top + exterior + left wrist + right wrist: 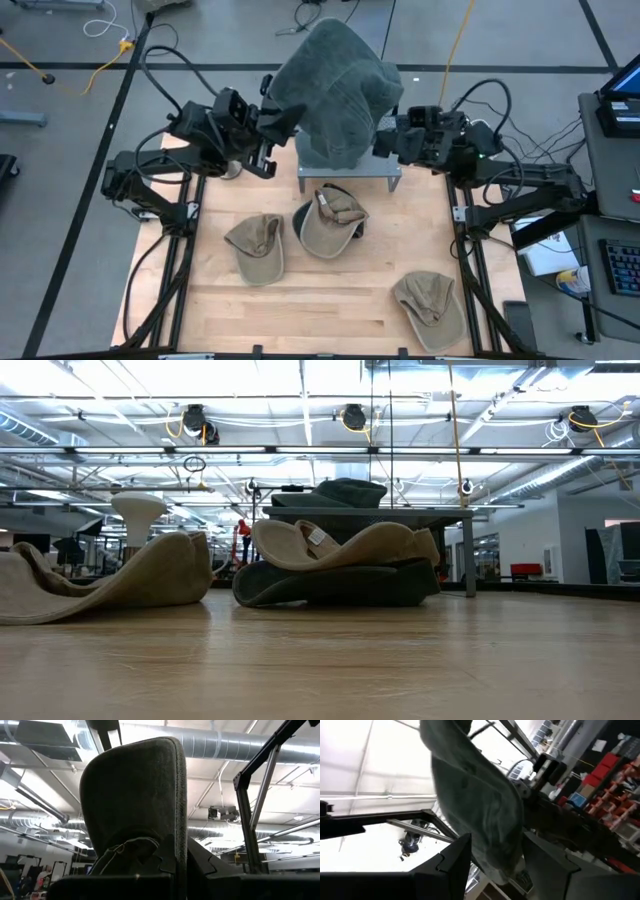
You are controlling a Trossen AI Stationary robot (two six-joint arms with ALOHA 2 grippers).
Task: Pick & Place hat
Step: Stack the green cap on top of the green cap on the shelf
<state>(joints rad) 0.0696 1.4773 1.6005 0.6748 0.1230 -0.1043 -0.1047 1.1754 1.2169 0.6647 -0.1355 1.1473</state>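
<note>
A dark grey-green hat (335, 95) hangs in the air above the grey stand (350, 172) at the table's far side, held by my left gripper alone. My left gripper (283, 122) is shut on the hat's left side and my right gripper (385, 140) is part open at its right side. Two tan hats (258, 248) (430, 310) lie flat on the wooden table. A third tan hat (335, 220) lies on top of a dark hat (330, 585). In the low view another dark heap (345, 493) rests on the stand's top. My left gripper pinches the hat's stitched lower edge (131, 851) between its two fingers. They come from the table's left, slanting upward. The hat rises above the fingers, clear of the stand and table. My right gripper has a bunched fold of the hat's edge (495, 851) between its two fingers (455, 862), and the fingers are still part open. The fingers come from the table's right, slanting upward. The hat reaches up and away from them, lifted clear.
Black frame rails (180, 230) (465, 250) run along the table's left and right sides. The table's near middle (330, 320) is bare wood. A desk with a keyboard (620, 265) stands beyond the right edge.
</note>
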